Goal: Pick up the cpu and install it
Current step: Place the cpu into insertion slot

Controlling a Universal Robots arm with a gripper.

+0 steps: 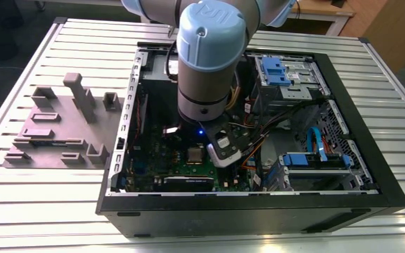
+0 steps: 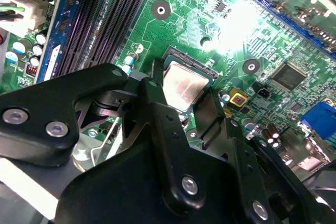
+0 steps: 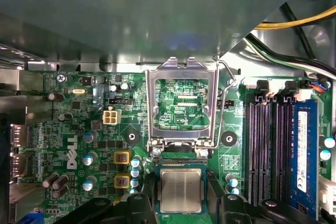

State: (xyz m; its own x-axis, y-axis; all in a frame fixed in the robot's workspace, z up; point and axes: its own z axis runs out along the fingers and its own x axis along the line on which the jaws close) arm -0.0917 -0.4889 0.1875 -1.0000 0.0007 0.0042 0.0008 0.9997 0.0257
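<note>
Cpu look: The cpu (image 3: 181, 190) is showing up as a small flat square with a shiny silver-grey top and a thin green rim.
Cpu place: In the exterior view it is sitting at about 8 o'clock from the middle of the open computer case (image 1: 244, 213), low on the green board (image 3: 73, 108). In the first wrist view it is lying at the socket, just beside the hinge end of the metal frame (image 3: 182, 72), which is standing flipped open. The long dark memory slots (image 3: 265, 150) are running nearby.
Claw: The gripper (image 3: 185, 200) is reaching down over the socket. Its black fingers (image 3: 139, 205) are pressing on two opposite sides of the cpu, one on each side, so the claw is clamping the chip between them.
Arm: The grey and blue arm (image 1: 206, 63) is hanging down into the case from 12 o'clock.
Around: A grey parts holder (image 1: 55, 132) is sitting at 9 o'clock from the case on the ribbed table (image 1: 83, 37).
</note>
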